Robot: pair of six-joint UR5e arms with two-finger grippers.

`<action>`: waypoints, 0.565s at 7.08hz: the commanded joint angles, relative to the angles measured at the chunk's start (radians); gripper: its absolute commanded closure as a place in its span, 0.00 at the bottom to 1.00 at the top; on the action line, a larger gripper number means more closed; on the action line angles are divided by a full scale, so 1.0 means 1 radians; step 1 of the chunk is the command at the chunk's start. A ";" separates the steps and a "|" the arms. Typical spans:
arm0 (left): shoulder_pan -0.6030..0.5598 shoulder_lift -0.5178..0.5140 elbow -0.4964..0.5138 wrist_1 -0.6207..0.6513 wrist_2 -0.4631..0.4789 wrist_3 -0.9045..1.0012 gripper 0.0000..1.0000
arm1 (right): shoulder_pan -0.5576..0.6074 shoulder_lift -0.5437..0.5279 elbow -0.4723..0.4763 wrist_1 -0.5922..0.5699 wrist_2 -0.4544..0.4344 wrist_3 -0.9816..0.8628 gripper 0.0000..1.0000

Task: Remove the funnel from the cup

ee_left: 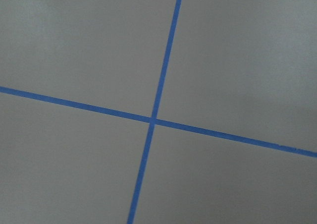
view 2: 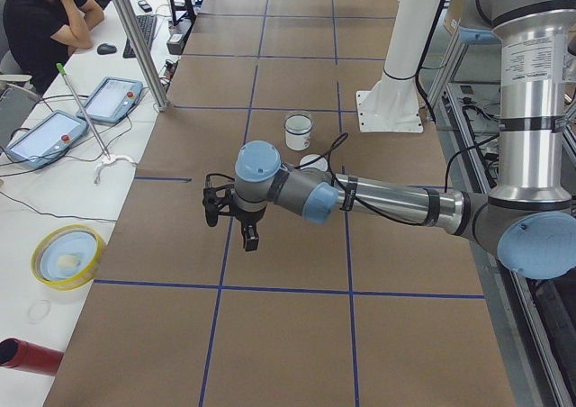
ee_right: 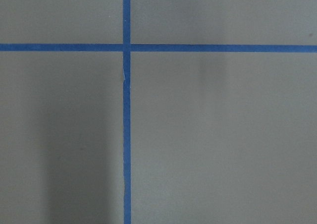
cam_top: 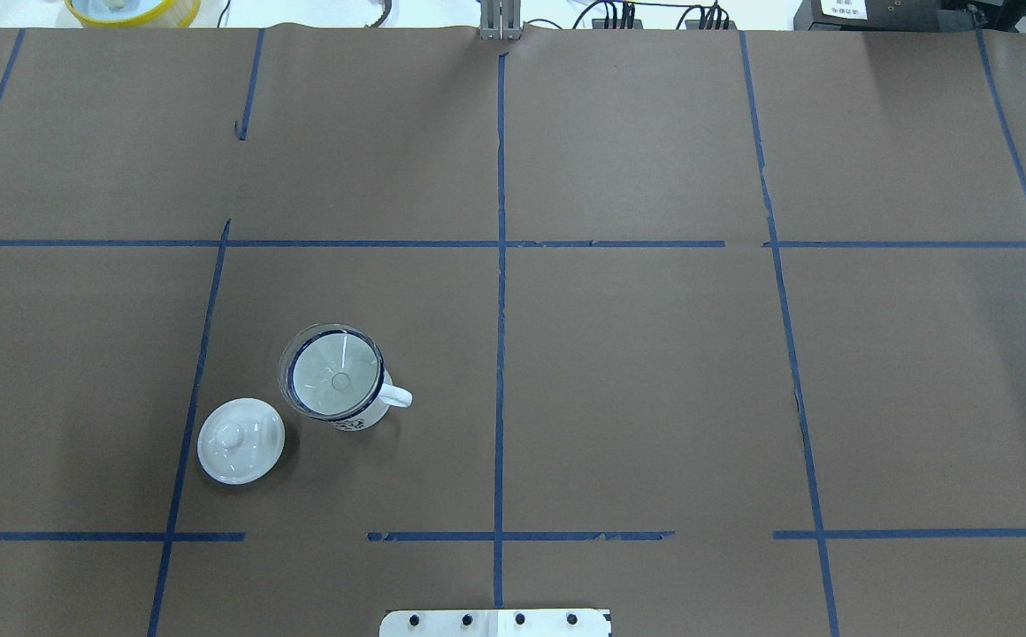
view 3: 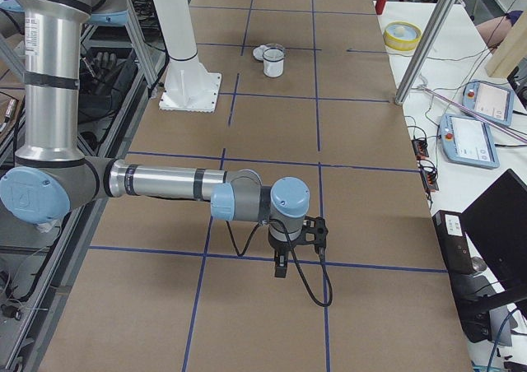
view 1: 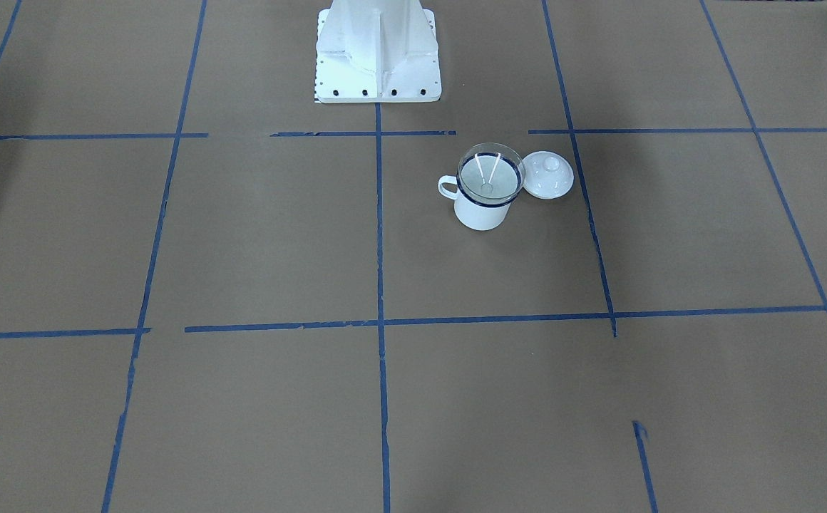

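Note:
The clear funnel (cam_top: 333, 372) sits in the mouth of the white cup (cam_top: 363, 414) with the dark blue rim, on the robot's left half of the table. Both also show in the front view, funnel (view 1: 491, 174) in cup (view 1: 481, 212), and small in the side views (view 2: 298, 130) (view 3: 273, 61). My left gripper (view 2: 249, 238) hangs over the table far from the cup, toward the table's left end. My right gripper (view 3: 281, 267) hangs near the table's right end. Both show only in side views, and both are open.
A white domed lid (cam_top: 241, 440) with a knob lies beside the cup, on the side away from its handle. The robot's white base (view 1: 378, 50) stands at the table's near edge. A yellow bowl (view 2: 67, 254) and operators' tablets (view 2: 108, 99) lie beyond the far edge.

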 commanded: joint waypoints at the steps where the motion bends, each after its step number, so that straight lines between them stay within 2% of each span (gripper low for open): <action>1: 0.185 -0.097 -0.058 0.005 0.011 -0.355 0.00 | 0.000 0.000 0.001 0.000 0.000 0.000 0.00; 3: 0.288 -0.232 -0.071 0.009 0.014 -0.636 0.00 | 0.000 0.000 0.001 0.000 0.000 0.000 0.00; 4: 0.386 -0.283 -0.095 0.040 0.073 -0.786 0.00 | 0.000 0.000 0.001 0.000 0.000 0.000 0.00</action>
